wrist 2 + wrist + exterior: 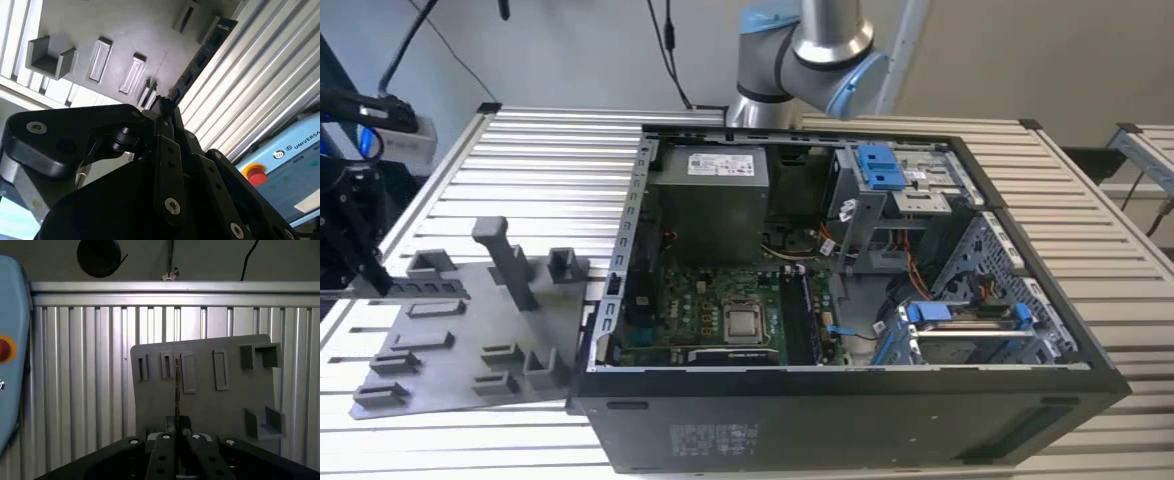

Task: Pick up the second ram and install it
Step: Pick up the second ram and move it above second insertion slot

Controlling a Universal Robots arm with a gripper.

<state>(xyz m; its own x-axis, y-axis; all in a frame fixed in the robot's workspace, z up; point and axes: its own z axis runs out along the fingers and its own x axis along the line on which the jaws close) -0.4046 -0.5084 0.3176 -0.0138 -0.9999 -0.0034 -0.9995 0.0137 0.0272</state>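
The second ram [200,57] is gripped at one end by the clenched jaws and projects straight ahead of them. Beyond the ram, the grey fixture plate [225,405] with its raised slot blocks [260,357] is seen. Open ribbed bench [75,390] is spread around the plate's edges.

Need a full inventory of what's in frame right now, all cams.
table: 1, silver, slatted, under everything
computer case: 1, black, open, mid-table
motherboard: 1, green, inside the case
processor chip: 1, silver, on the motherboard
fixture plate: 1, grey, at the exterior view's left of the case
pendant: 1, pale blue with a red button, near the table
second ram: 1, dark, over the fixture plate
arm: 1, silver and blue, beyond the case's far side
gripper: 1, black, shut on the second ram
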